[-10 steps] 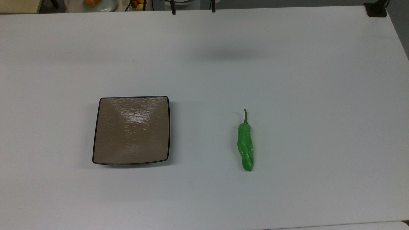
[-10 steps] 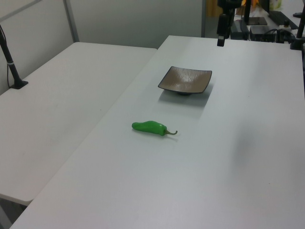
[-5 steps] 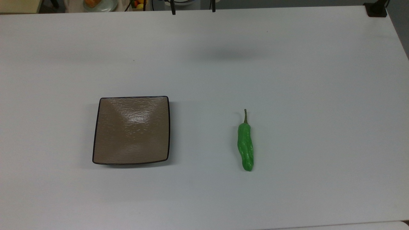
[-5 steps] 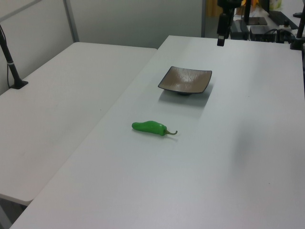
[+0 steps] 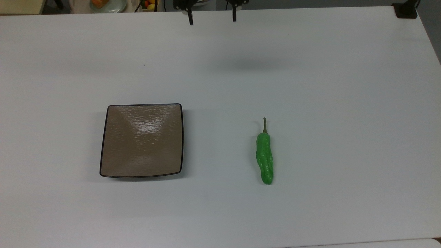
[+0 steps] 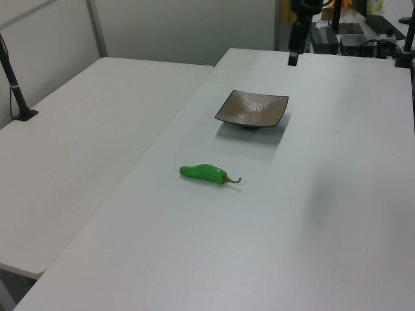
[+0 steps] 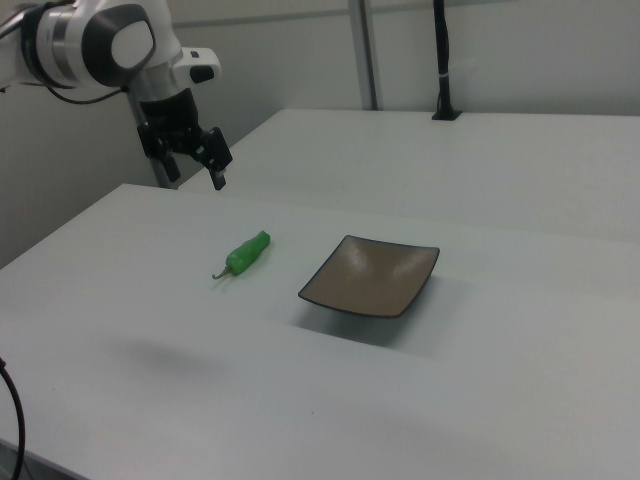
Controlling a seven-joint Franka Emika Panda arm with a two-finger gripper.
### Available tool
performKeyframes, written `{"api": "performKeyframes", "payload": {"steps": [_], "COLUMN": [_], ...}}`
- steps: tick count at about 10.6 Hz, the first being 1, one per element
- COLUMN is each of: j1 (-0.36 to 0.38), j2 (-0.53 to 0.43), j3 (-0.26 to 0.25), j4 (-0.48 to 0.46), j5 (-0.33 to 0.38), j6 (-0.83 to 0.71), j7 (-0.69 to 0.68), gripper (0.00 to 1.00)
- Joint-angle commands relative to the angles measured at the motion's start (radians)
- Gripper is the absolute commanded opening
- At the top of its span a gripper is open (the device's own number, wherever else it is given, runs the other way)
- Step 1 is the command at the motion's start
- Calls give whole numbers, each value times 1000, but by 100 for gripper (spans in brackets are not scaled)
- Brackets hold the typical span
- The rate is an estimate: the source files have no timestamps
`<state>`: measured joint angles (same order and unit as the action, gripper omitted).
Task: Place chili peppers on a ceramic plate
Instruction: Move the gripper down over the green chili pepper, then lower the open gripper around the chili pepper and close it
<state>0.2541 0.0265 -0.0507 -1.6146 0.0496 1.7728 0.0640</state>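
Observation:
The chili pepper (image 5: 264, 158) is bright green and lies on the white table, its thin stem pointing to the top view's upper edge; I also see the chili pepper (image 6: 204, 173) (image 7: 247, 252) from both sides. The square brown ceramic plate (image 5: 142, 140) with a black rim sits bare to the top view's left of it, with a wide gap between them. The plate (image 6: 253, 107) (image 7: 370, 275) holds nothing. My gripper (image 5: 212, 18) hangs high over the table's far edge, open and holding nothing. In the right view the gripper (image 7: 196, 172) is above and to the left of the pepper.
A second white table (image 6: 97, 129) adjoins this one. Black posts stand at a table corner (image 5: 406, 9) and on the neighbouring table (image 6: 16, 84). Clutter with fruit and a dish (image 5: 106, 4) lies beyond the far edge.
My gripper has come further into the top view from its upper edge and shifted toward the left view's left. Pepper and plate have not moved.

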Motion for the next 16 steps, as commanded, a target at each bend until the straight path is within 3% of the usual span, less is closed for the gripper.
{"api": "performKeyframes", "payload": {"steps": [1, 4, 7, 10, 16], "j1": [25, 25, 56, 89, 106], "j2": [84, 231, 387, 522, 665], "j3": [-8, -8, -5, -3, 2], "j4": [88, 270, 398, 462, 456], "j5": [6, 4, 6, 3, -7], "j6": [34, -54, -46, -30, 261], "j7": [11, 109, 223, 258, 327], "gripper": [100, 100, 100, 100, 100]}}
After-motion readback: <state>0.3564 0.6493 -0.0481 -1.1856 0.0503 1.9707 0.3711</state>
